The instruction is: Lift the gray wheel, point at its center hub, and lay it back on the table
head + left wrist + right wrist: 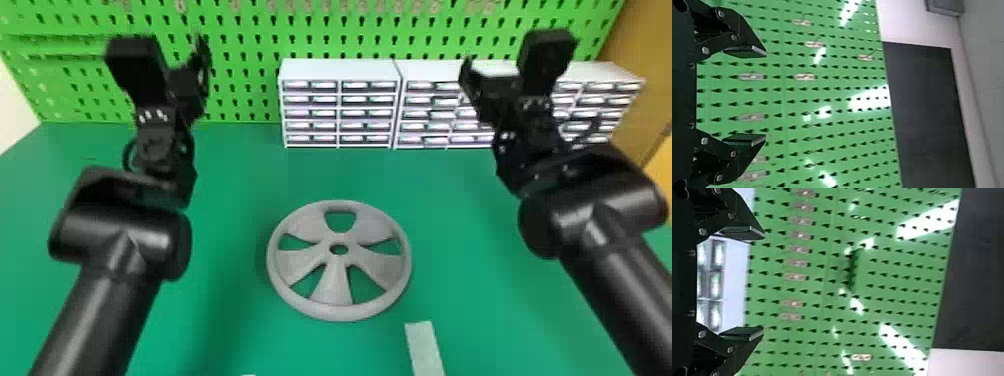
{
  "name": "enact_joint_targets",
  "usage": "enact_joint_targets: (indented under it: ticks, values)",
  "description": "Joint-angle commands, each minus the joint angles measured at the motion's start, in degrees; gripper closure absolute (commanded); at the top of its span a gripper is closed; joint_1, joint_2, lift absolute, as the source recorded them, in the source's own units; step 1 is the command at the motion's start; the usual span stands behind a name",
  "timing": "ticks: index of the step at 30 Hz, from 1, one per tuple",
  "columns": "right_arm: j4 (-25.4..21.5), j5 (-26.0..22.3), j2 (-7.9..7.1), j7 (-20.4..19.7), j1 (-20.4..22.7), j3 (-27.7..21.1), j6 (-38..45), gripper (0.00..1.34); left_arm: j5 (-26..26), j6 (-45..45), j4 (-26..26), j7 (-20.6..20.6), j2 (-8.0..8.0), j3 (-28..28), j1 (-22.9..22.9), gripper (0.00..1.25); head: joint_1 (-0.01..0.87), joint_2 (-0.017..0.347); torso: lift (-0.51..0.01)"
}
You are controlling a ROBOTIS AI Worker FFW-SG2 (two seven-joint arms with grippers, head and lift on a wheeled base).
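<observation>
On the table (pixel 227 165), the head view adds the gray wheel (pixel 337 295); left gripper (pixel 171 46) and right gripper (pixel 504 52) gape.

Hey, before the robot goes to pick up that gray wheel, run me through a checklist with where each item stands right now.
1. Gray wheel lying flat on the green table: ok.
2. Center hub uncovered for pointing: ok, the hole in its middle shows plainly.
3. Left hand open and empty: ok.
4. Right hand open and empty: ok.
5. Hands at the wheel's rim, set to grasp: not ok, both are held up away from it.
6. Wheel's weight suited to a one-handed lift: cannot tell.
</observation>
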Motion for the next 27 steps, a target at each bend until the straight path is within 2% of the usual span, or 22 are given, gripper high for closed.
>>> enact_joint_targets:
  ticks: [1, 8, 14, 22, 27]
  values:
    - [0.07, -1.01, 1.41, 0.27, 3.66, -2.76, 1.69, 0.41, -0.24, 0.50, 0.80, -0.09, -2.37, 0.82, 3.77, 0.49, 0.692, 0.048, -0.096]
    - [-0.01, -0.84, 2.90, 1.33, 7.36, -4.51, 3.09, 0.41, 0.02, 1.02, 1.24, -0.88, -4.22, 1.96, 7.55, 0.49, 0.692, 0.048, -0.096]
    - [-0.37, 2.50, 4.13, 2.47, 10.17, -6.10, 3.53, 0.41, 0.46, 1.11, 1.68, -3.52, -5.80, 3.72, 9.22, 0.49, 0.692, 0.048, -0.096]
    - [-2.65, 6.11, 5.63, 2.91, 14.04, -7.68, 4.24, 0.41, 0.81, 1.11, 2.12, -3.87, -6.15, 2.84, 11.42, 0.49, 0.692, 0.048, -0.096]
    - [-3.71, 6.46, 6.68, 3.08, 16.06, -8.56, 3.97, 0.41, 1.69, 1.11, 2.12, -3.87, -6.24, 2.31, 13.17, 0.49, 0.692, 0.048, -0.096]
